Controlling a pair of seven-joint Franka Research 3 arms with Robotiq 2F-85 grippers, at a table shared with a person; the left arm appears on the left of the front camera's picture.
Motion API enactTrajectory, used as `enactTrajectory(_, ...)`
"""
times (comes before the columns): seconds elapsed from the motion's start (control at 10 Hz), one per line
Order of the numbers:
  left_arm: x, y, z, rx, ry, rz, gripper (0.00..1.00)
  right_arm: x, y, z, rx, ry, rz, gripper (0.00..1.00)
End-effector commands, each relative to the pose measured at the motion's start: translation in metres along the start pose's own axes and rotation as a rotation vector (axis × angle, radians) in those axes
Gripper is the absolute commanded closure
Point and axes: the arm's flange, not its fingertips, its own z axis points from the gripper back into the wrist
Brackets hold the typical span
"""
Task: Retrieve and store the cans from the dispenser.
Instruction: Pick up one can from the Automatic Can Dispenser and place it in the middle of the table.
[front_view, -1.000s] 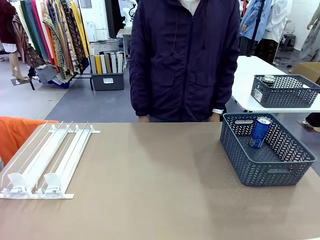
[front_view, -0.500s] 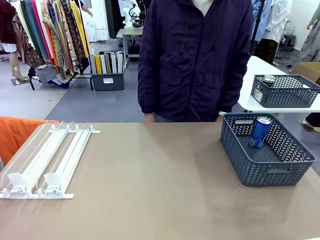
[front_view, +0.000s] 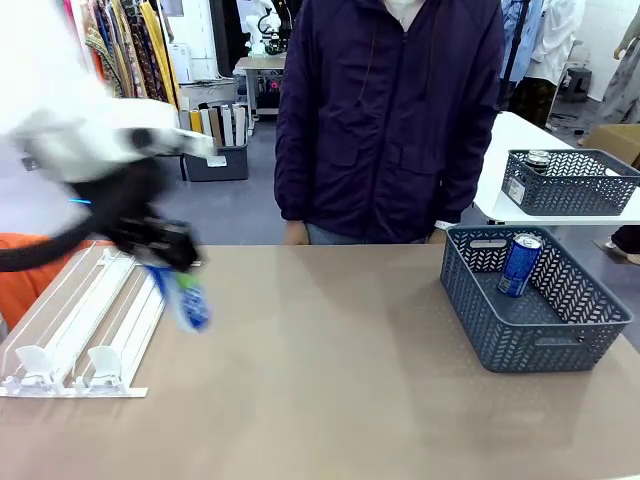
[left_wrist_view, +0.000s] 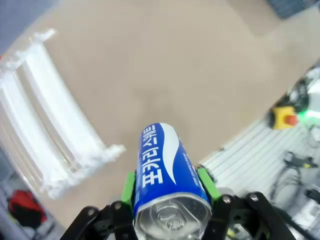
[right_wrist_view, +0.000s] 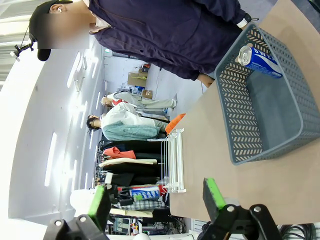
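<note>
Blue can (left_wrist_view: 167, 170) in left hand (left_wrist_view: 167, 192) | front: blurred, probably over dispenser (front_view: 85, 320)

Blue can (left_wrist_view: 167, 175) clamped between left claw (left_wrist_view: 169, 186) pads: white Korean lettering "포카리 스웨트" along its side. Second blue can (right_wrist_view: 258, 58) in basket, far ahead of right claw (right_wrist_view: 156, 198): "SWEAT" partly legible.
</note>
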Motion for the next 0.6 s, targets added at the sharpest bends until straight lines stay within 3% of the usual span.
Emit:
enactTrajectory(0.0, 0.083, -0.057, -0.008, -0.092, 0.264, 0.136, 1.0, 0.002, 0.001, -0.002, 0.029, -0.011, 0.024, 0.0)
enactTrajectory(0.2, 0.121, -0.111, -0.051, -0.064, 0.25, 0.138, 1.0, 0.002, 0.001, -0.002, 0.029, -0.011, 0.024, 0.0)
enactTrajectory(0.3, 0.136, -0.118, -0.071, -0.061, 0.184, 0.146, 1.0, 0.002, 0.001, -0.002, 0.029, -0.011, 0.024, 0.0)
enactTrajectory(0.5, 0.144, -0.109, -0.1, -0.01, 0.088, 0.304, 1.0, 0.002, 0.001, -0.002, 0.029, -0.011, 0.024, 0.0)
